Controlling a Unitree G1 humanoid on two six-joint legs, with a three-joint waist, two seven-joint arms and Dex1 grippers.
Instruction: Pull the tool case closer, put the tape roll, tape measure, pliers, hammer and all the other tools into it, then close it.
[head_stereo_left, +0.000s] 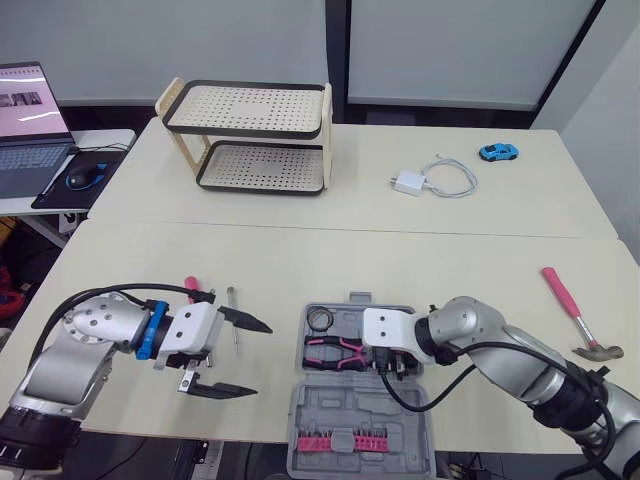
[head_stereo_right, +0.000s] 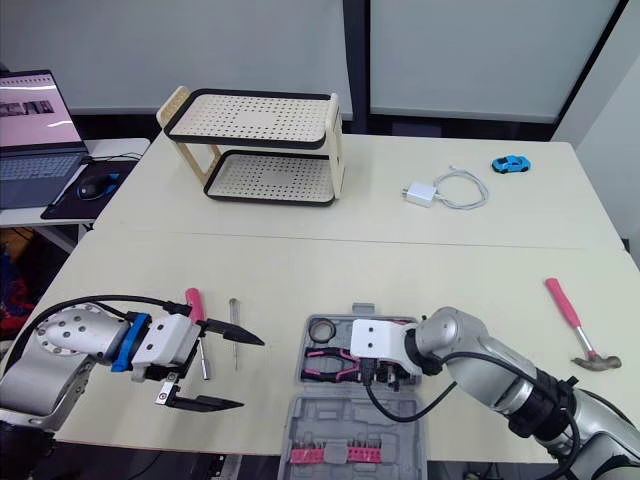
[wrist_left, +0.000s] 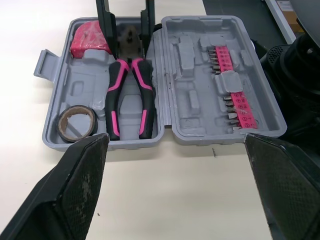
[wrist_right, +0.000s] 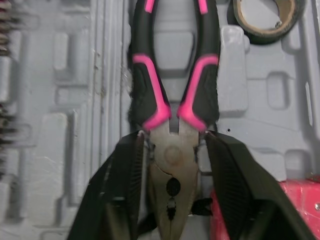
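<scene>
The grey tool case (head_stereo_left: 352, 410) lies open at the table's front centre, its lid holding a row of pink bits (wrist_left: 232, 82). Its tray holds the tape roll (head_stereo_left: 320, 319), the pink-handled pliers (head_stereo_left: 335, 352) and a red tape measure (wrist_left: 90, 37). My right gripper (wrist_right: 172, 145) reaches into the tray, partly open around the pliers' head (wrist_right: 172, 175). My left gripper (head_stereo_left: 262, 358) hovers open left of the case with nothing in it. A pink-handled screwdriver (head_stereo_left: 195, 287) and a thin screwdriver (head_stereo_left: 233, 320) lie beside it. The hammer (head_stereo_left: 575, 315) rests at the right edge.
A two-tier perforated rack (head_stereo_left: 250, 135) stands at the back left. A white charger with its cable (head_stereo_left: 430, 180) and a blue toy car (head_stereo_left: 497, 152) lie at the back right. A laptop (head_stereo_left: 30, 120) and mouse (head_stereo_left: 80, 178) sit on a side desk.
</scene>
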